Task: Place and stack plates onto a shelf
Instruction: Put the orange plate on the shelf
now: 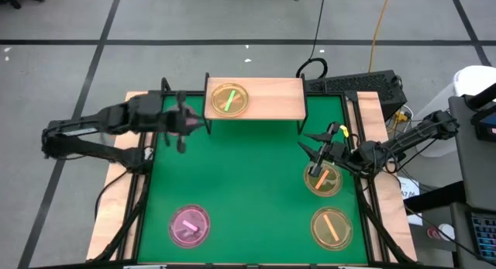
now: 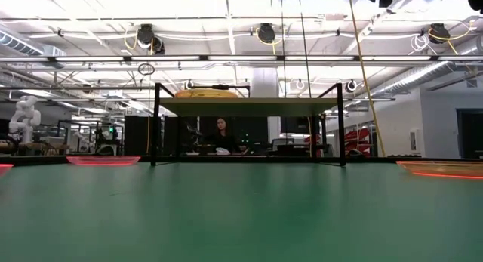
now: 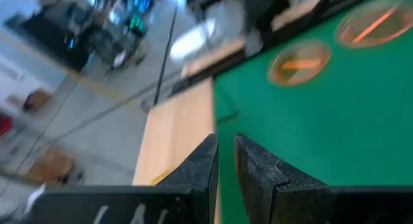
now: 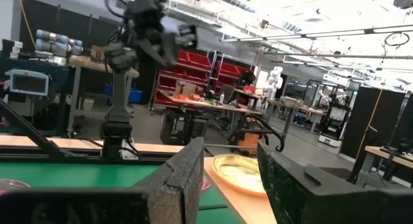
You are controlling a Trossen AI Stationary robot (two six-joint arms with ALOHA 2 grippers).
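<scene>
The left gripper (image 1: 184, 123) hangs in the air just off the left end of the shelf (image 1: 271, 100), its fingers drawn close with only a thin slit between them and nothing held. One amber plate (image 1: 229, 100) already lies on the shelf's left half, just beyond this gripper; the right half of the board is bare. A pink plate (image 1: 189, 225) lies on the green bench (image 1: 248, 176) well behind the left gripper, toward the near edge.

The right gripper (image 1: 319, 156) is partly open and empty, poised right at the far rim of a second amber plate (image 1: 323, 178), whose orange bar runs roughly along the gripper's own reach. A third amber plate (image 1: 331, 226) lies past that one, near the front edge.

The right arm is much the nearer to both bench-side amber plates, so the next pick looks like its job: drop onto the rim directly beneath it, then carry toward the shelf, which lies ahead and to its left.
</scene>
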